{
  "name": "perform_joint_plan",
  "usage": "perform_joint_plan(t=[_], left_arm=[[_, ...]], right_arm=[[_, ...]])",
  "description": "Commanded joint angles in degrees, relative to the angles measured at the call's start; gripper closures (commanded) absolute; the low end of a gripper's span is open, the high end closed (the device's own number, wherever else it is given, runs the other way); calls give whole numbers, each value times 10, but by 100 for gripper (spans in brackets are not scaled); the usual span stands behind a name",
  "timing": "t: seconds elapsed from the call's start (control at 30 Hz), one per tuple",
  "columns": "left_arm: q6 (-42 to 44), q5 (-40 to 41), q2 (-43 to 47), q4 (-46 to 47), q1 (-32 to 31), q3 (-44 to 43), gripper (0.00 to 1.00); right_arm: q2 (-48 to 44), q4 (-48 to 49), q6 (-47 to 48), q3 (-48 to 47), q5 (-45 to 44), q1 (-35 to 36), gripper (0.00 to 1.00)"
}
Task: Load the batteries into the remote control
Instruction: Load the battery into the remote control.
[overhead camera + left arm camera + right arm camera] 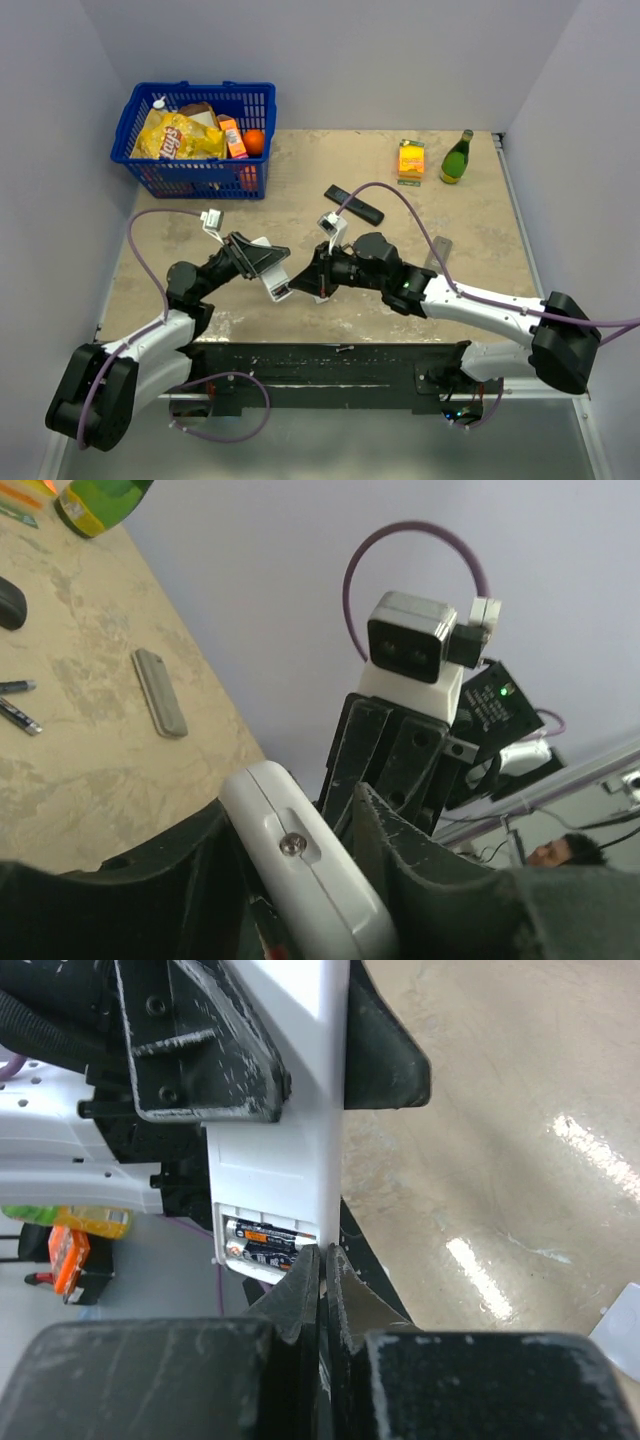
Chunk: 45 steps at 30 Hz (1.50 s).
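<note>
Right end effector abuts remote holding two batteries.

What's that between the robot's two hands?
A white remote, gripped by the left fingers, its end at the right fingers. The top view shows it.

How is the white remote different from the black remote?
The white remote is held up in the air by the left gripper. The black remote lies flat on the table with nothing touching it. The white remote's back is open, with batteries showing inside, while the black remote shows only its dark top. One is white and the other is black. Both are long, slim remotes.
</note>
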<state>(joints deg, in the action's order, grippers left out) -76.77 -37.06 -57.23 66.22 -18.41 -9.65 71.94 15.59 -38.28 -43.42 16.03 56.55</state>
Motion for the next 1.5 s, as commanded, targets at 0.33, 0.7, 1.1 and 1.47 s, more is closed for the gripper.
perform_joint_plan(t=[0.33,0.7,1.1,1.47], left_arm=[[124,-2,77,-159,3,-48,100],[53,65,92,-62,2,-17,100],[44,71,101,-36,1,-13,100],[44,74,109,-28,0,-13,100]], right_arm=[[-27,3,21,-20,-19,-4,59],[8,227,-62,65,-5,16,31],[65,349,-127,76,-1,17,42],[100,355,-140,73,-14,17,82]])
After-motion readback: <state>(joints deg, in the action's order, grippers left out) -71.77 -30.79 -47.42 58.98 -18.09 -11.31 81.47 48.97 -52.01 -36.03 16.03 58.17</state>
